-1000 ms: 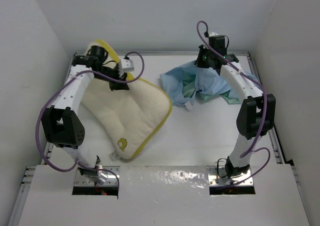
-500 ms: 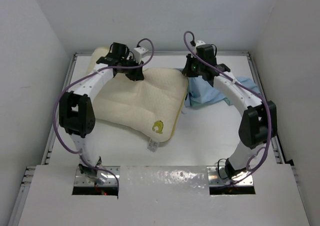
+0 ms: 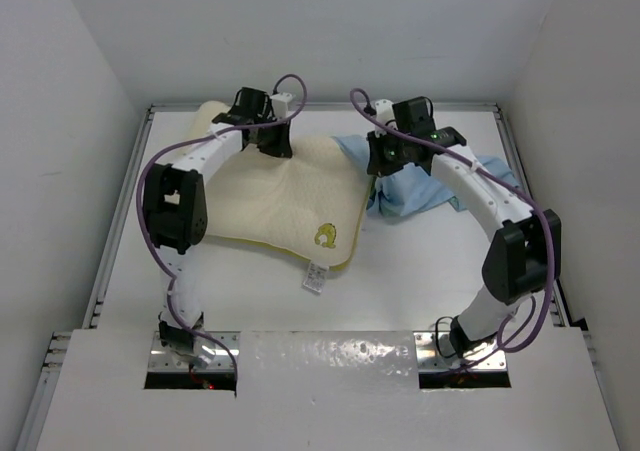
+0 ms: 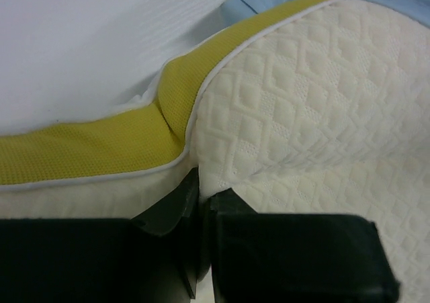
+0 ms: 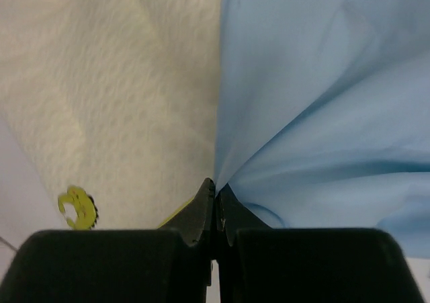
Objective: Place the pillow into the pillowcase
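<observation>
The cream quilted pillow (image 3: 270, 201) with yellow trim lies flat on the left half of the table, its yellow logo (image 3: 325, 236) and white tag (image 3: 314, 277) toward the front right. My left gripper (image 3: 278, 148) is shut on the pillow's far edge; in the left wrist view a fold of quilted pillow (image 4: 295, 115) is pinched in the left gripper (image 4: 203, 189). The light blue pillowcase (image 3: 425, 186) lies bunched to the pillow's right. My right gripper (image 3: 380, 163) is shut on its edge, and in the right wrist view the pillowcase (image 5: 302, 108) fans out from the right gripper (image 5: 215, 189).
White walls close the table (image 3: 420, 271) in at the back and on both sides. A metal rail (image 3: 105, 271) runs along the left edge. The arm bases (image 3: 190, 356) sit on a white shelf at the near edge.
The left arm swung the pillow right and lowered its far edge. The right arm pulled the pillowcase's edge left and toward the front, up against the pillow's right side.
</observation>
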You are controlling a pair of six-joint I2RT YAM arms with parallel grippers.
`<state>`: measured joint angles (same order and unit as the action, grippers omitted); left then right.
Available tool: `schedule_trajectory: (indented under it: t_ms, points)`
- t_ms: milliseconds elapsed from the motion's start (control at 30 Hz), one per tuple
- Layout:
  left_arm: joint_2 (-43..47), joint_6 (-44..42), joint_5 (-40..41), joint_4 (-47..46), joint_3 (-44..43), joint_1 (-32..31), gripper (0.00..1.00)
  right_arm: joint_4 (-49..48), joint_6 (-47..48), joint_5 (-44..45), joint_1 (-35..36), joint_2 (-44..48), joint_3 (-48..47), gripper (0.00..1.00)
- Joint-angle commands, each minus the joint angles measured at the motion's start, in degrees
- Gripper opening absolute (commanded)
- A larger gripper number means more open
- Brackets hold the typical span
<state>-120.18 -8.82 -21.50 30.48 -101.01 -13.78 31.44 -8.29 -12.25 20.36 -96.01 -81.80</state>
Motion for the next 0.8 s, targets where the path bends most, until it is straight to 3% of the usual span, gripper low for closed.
schedule_trajectory:
  t_ms: [0,133,167,200,233,267,333,467,500,533,567,600,633,700,733,767]
  points:
    - [6.5,7.8,3.6,-11.2,1.6,2.1,0.0,9.7,11.0,-7.4,0.2,3.6,-1.9,0.0]
    - [5.0,14.4,6.8,-12.5,1.4,2.0,0.0,9.2,8.7,-13.7,0.6,-0.8,-6.1,0.0]
    - [4.8,14.4,7.3,-12.9,1.8,1.9,0.0,8.3,6.7,-13.4,0.6,-2.8,-6.8,0.08]
    - [4.1,12.3,6.9,-14.2,2.7,1.9,0.28,5.4,4.0,-11.2,0.6,-3.6,-8.0,0.67]
    - [3.6,10.3,6.2,-14.4,2.7,1.9,0.53,4.2,2.9,-9.4,0.6,-4.4,-8.9,0.91]
    - [2.9,7.5,4.8,-14.0,1.2,2.3,0.68,2.5,0.5,-7.0,0.5,-6.0,-10.1,0.99]
    - [3.0,-2.2,-0.5,-9.7,-1.8,2.7,0.99,2.2,-2.2,1.2,-0.2,-7.0,-14.9,0.99]
    - [10.7,-25.5,-11.0,-0.4,-6.1,2.5,1.0,-4.2,-9.4,3.5,-5.6,0.4,-10.8,0.99]
    - [11.8,-39.5,-15.8,4.1,-7.1,2.3,0.97,-5.2,-8.9,3.5,-6.0,2.6,-5.4,0.99]
    - [12.5,-47.3,-16.9,10.8,-8.5,0.8,0.86,-5.6,-8.1,4.3,-6.1,4.6,-2.9,0.91]
    - [13.2,-59.2,-14.9,23.6,-11.2,-0.5,0.31,-5.8,-5.5,4.1,-6.1,8.2,1.7,0.63]
    - [13.7,-61.5,-12.7,27.5,-11.1,-3.6,0.09,-5.6,-4.8,4.0,-6.1,9.7,4.0,0.01]
    - [15.0,-62.4,-10.2,30.1,-7.8,-5.2,0.0,-5.8,-4.7,4.5,-6.1,11.2,6.2,0.0]
    - [16.7,-68.3,-3.7,36.0,-1.8,-10.3,0.0,-7.0,-3.3,5.5,-6.0,15.8,14.4,0.0]
    - [19.5,-69.5,-1.6,35.5,6.2,-11.7,0.06,-8.7,-2.6,7.0,-5.9,17.3,19.3,0.23]
    - [21.5,-70.3,2.1,34.0,10.4,-14.8,0.32,-9.0,-2.5,8.1,-5.9,19.7,21.2,0.44]
